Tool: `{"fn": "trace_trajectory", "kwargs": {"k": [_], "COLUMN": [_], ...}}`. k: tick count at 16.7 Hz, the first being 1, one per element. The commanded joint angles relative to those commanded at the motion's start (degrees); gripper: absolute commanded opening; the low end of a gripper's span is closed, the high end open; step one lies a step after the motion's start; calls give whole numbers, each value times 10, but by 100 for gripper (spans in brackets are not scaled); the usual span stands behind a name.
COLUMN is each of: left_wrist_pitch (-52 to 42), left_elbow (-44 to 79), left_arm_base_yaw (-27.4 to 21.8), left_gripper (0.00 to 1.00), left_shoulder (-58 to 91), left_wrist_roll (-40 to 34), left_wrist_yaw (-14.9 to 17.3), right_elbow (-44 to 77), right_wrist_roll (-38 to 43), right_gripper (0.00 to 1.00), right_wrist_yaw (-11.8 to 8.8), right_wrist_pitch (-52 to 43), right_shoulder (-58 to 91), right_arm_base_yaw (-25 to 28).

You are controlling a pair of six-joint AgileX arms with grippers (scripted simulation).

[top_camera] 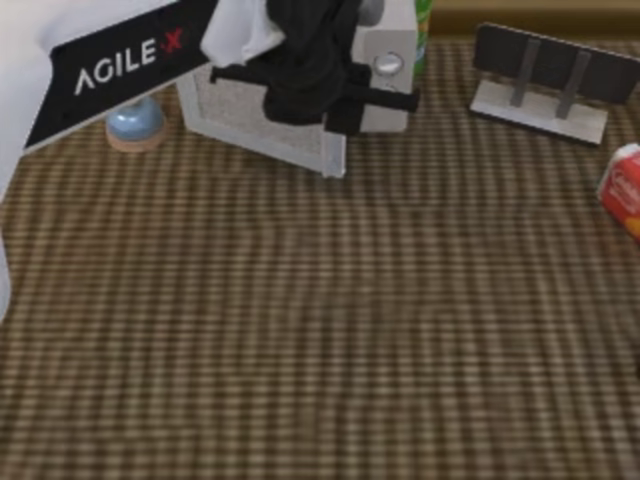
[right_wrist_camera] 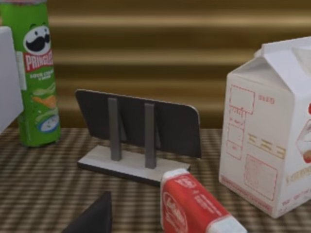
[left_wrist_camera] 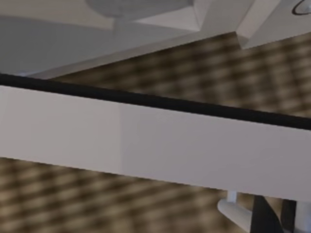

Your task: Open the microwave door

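Observation:
The white microwave stands at the table's back, left of centre, with a silver knob on its panel. The microwave door, with its grey mesh window, is swung partly out, its free edge toward the table's front. My left arm reaches over it, and my left gripper sits at that free edge. In the left wrist view the door is a wide white band, and the gripper is shut on the door's white handle. Of my right gripper only a dark tip shows.
A blue bell sits left of the microwave. A dark slatted rack stands at the back right, a red carton lies at the right edge. A green Pringles can and a white milk carton stand nearby.

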Motion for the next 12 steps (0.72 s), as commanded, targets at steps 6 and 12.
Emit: {"fn": "trace_trajectory", "kwargs": {"k": [6, 12], "left_wrist_pitch": [9, 35], "left_elbow": [-19, -79], "left_arm_base_yaw": [0, 13], "left_gripper": [0, 0], "left_shoulder": [-12, -52], "left_wrist_roll": [15, 66], "left_wrist_yaw": [11, 37], "right_elbow": [0, 0], "right_wrist_roll": [0, 0], "right_gripper": [100, 100], "right_wrist_yaw": [0, 0], "right_wrist_pitch": [0, 0], "right_shoulder": [0, 0], "right_arm_base_yaw": [0, 0]}}
